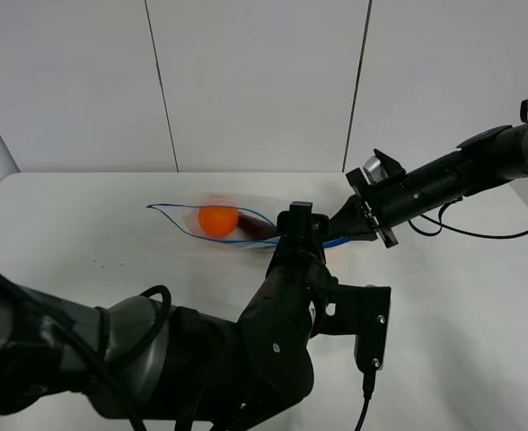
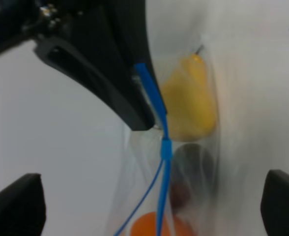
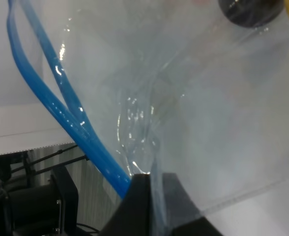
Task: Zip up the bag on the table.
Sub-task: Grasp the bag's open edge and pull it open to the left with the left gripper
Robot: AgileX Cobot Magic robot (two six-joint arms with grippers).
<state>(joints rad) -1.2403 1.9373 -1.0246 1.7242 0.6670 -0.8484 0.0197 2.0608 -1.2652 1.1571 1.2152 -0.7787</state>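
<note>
Right gripper [image 3: 152, 196] is pressed together on the bag [image 1: 188, 218]. It pinches the clear plastic right at the blue zipper strip [image 2: 165, 147], at the end of the bag nearest its fingertips. Left gripper [image 2: 152, 196] is spread wide, and I can see its fingers [image 2: 16, 206] standing well apart on either side of the bag, touching nothing. The strip runs straight out between them. It's joined just beyond the right gripper's tips, then splits into two blue lines farther from that pinch, so the mouth gapes there. A yellow piece [image 2: 188, 103] sits beside the right gripper's finger, a dark piece [image 2: 193, 164] is next along, and the orange fruit [image 1: 217, 220] is farthest from the pinch. The bag stretches away over the white table [image 1: 84, 224]. It's blurred, so I can't tell if it rests flat.
</note>
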